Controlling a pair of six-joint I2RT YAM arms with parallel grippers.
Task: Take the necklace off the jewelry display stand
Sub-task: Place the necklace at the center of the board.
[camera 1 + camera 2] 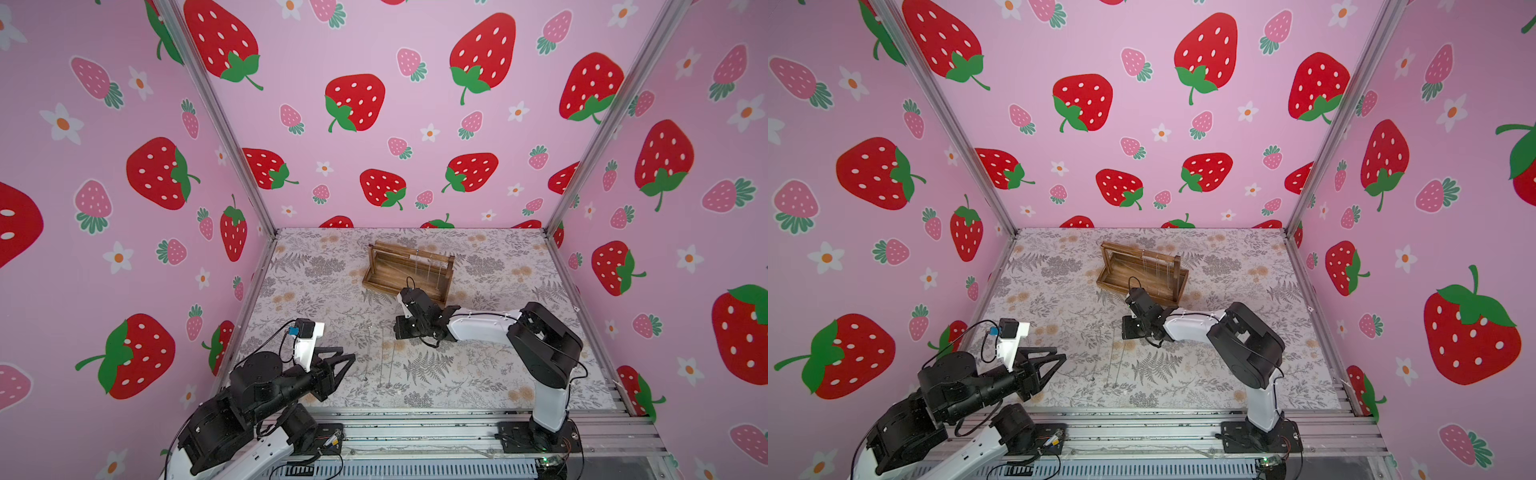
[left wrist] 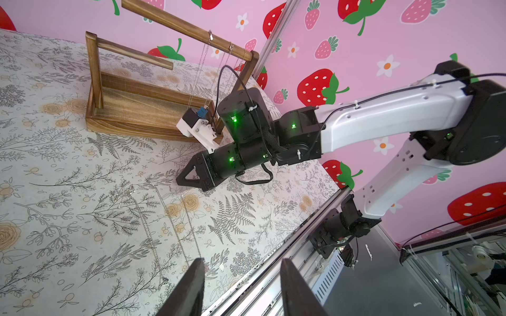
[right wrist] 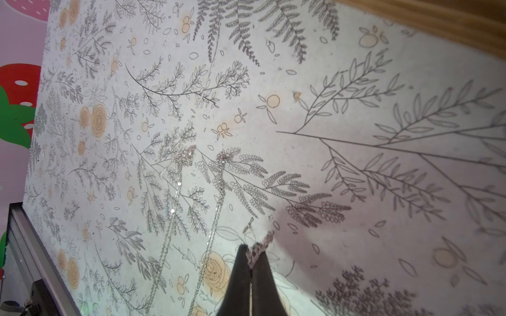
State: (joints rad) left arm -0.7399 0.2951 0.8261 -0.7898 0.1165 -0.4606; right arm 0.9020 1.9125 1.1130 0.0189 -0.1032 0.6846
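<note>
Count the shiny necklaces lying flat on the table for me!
2: one necklace and its neighbour lie side by side on the table. A third chain is pinched in the right gripper; others may be hidden.

Left bench point(image 1: 299, 291): we see open room beside the jewelry display stand point(image 1: 384, 274).
Stand front: our right arm point(image 1: 482, 328) blocks.
</note>
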